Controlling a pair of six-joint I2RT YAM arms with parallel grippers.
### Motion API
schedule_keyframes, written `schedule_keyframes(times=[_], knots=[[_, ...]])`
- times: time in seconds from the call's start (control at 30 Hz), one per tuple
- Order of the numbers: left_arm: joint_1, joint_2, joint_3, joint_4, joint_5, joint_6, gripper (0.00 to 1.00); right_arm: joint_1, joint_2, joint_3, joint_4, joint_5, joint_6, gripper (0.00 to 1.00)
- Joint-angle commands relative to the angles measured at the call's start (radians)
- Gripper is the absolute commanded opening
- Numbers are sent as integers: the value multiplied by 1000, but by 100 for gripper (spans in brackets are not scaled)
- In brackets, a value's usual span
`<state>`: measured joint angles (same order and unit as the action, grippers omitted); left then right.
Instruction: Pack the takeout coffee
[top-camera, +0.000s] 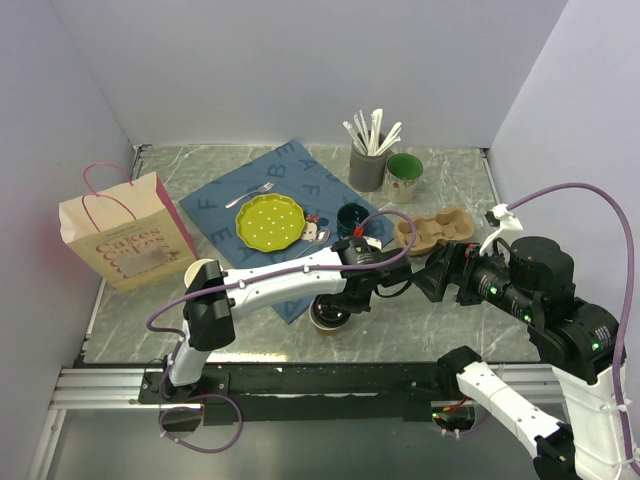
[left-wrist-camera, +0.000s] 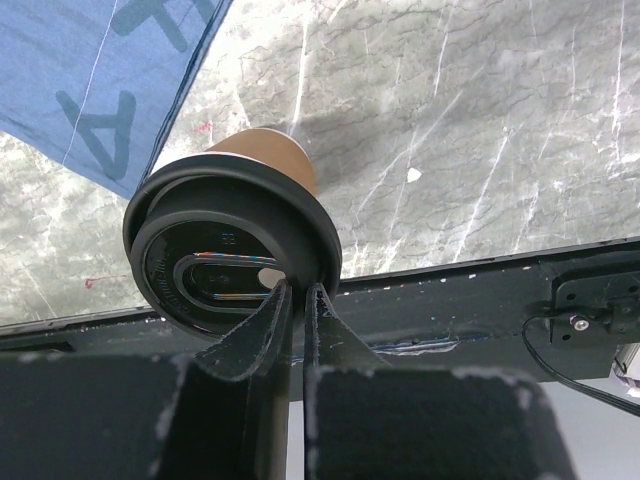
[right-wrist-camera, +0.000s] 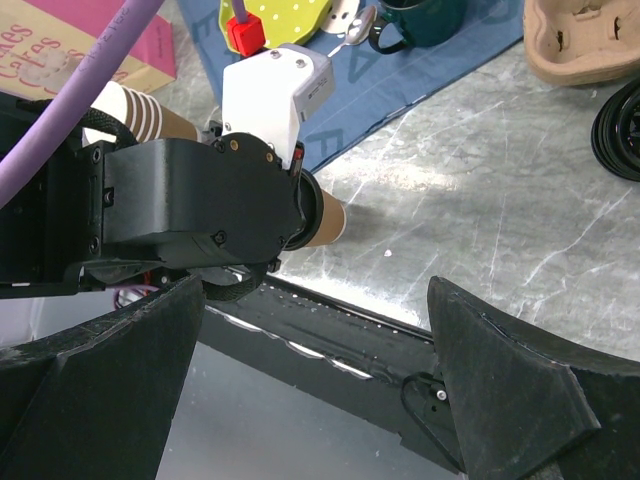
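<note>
Two fingers of the left gripper (left-wrist-camera: 300, 290) pinch the lid rim of the takeout coffee (left-wrist-camera: 235, 250). The right gripper (right-wrist-camera: 315, 290) gapes wide, holding nothing.

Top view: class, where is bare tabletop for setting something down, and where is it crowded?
Bare marble lies behind the paper bag, left of the blue cloth, and right of the green-lined mug. Crowded: mid-front, where both arms meet around the takeout coffee.
</note>
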<state>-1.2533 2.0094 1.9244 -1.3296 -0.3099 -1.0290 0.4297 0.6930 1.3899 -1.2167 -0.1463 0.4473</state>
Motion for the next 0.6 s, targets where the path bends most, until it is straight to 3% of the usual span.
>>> schedule_keyframes(times=[0.0,0.57], knots=[[2,-6,1,-42,-8,14,10,7,-9,35,39,10,-10,100],[0,-1,-36,-30,11,17,17,6,5,40,43,2,-5,100]])
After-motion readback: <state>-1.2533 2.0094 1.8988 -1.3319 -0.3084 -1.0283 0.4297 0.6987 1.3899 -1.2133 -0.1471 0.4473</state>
